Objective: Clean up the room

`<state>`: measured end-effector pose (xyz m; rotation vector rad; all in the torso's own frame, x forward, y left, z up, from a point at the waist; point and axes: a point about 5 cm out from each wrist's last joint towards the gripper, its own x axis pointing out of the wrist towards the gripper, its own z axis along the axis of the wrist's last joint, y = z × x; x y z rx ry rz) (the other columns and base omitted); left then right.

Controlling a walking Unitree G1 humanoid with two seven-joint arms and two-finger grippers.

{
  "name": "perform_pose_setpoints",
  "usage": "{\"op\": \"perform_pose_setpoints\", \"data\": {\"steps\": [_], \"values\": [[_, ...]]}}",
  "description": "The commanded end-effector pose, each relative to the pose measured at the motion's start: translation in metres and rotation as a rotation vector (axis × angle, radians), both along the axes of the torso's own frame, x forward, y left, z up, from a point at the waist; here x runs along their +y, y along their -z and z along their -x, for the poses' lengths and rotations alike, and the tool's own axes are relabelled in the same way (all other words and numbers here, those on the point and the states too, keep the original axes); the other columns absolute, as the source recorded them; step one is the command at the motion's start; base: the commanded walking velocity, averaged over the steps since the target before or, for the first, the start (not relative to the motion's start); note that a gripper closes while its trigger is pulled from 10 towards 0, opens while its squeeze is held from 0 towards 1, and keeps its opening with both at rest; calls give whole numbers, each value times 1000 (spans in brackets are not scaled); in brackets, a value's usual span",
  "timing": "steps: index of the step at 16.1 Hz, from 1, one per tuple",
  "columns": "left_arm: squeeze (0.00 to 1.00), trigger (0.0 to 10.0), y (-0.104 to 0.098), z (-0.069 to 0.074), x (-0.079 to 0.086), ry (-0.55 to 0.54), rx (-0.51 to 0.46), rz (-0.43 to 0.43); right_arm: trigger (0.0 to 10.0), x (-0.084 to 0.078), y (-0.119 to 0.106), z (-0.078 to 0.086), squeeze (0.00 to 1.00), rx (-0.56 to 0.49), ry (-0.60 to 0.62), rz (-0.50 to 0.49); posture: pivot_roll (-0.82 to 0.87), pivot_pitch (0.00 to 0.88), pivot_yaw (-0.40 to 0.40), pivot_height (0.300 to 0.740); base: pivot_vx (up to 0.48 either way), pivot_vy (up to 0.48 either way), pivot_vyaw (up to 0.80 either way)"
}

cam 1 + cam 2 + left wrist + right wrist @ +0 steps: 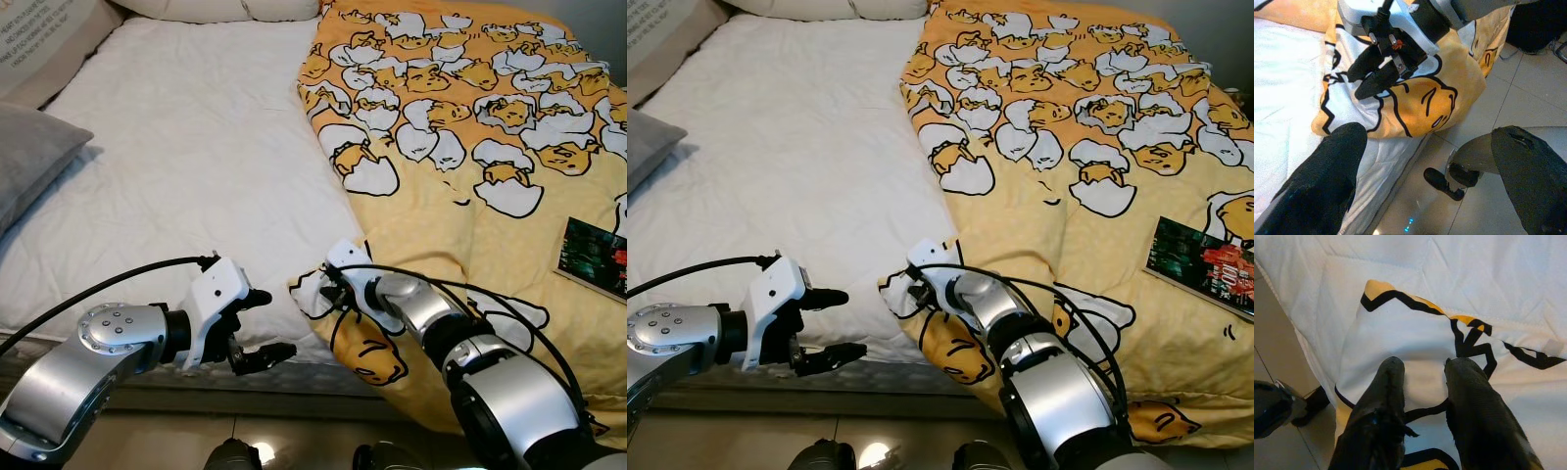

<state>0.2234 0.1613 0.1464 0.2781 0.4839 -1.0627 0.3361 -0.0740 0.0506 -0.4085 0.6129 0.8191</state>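
Right claw [904, 291] is open at the yellow blanket [1097, 176] corner (bed edge); left claw [835, 328] gapes wide.

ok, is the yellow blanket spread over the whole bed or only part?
Only part. The yellow blanket covers the robot's-right half; the white sheet lies bare on the left. Right gripper is at its near corner.
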Motion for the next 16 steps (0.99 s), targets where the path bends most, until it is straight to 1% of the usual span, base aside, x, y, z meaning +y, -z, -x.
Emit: {"op": "perform_pose_setpoints", "data": {"steps": [1, 5, 8, 9, 11, 12, 14, 15, 16], "values": [[0, 10000, 0, 3, 0, 15, 2, -6, 10000, -3, 1, 0, 1000, 16, 8, 26, 75, 92, 3, 740, 0, 0, 0], [0, 10000, 1, 5, 0, 14, 9, -7, 10000, 3, 0, 1, 1000, 56, -14, 13, 77, 89, -3, 740, 0, 0, 0], [0, 10000, 1, 6, 0, 17, 11, -8, 10000, 6, 6, 6, 1000, 57, -28, 62, 80, 90, -2, 740, 0, 0, 0], [0, 10000, 1, 7, 0, 19, 11, -10, 10000, 7, 12, 10, 0, 49, -48, 112, 87, 98, -1, 740, 0, 0, 0], [0, 10000, 0, 8, 1, 20, 11, -12, 10000, 9, 18, 14, 0, 31, -70, 166, 94, 106, 2, 740, 0, 0, 0], [0, 10000, 0, 10, 2, 21, 15, -18, 10000, 12, 27, 21, 0, 18, -93, 215, 104, 119, 4, 740, 0, 0, 0], [0, 10000, -1, 11, 2, 22, 17, -21, 10000, 14, 30, 24, 0, 17, -99, 229, 109, 125, 5, 740, 0, 0, 0], [0, 10000, -2, 12, 3, 22, 18, -23, 10000, 14, 32, 26, 0, 16, -100, 238, 117, 138, 6, 740, 0, 0, 0], [0, 10000, -3, 15, 4, 23, 21, -29, 10000, 14, 37, 29, 0, 11, -104, 266, 135, 166, 8, 740, 0, 0, 0]]}}
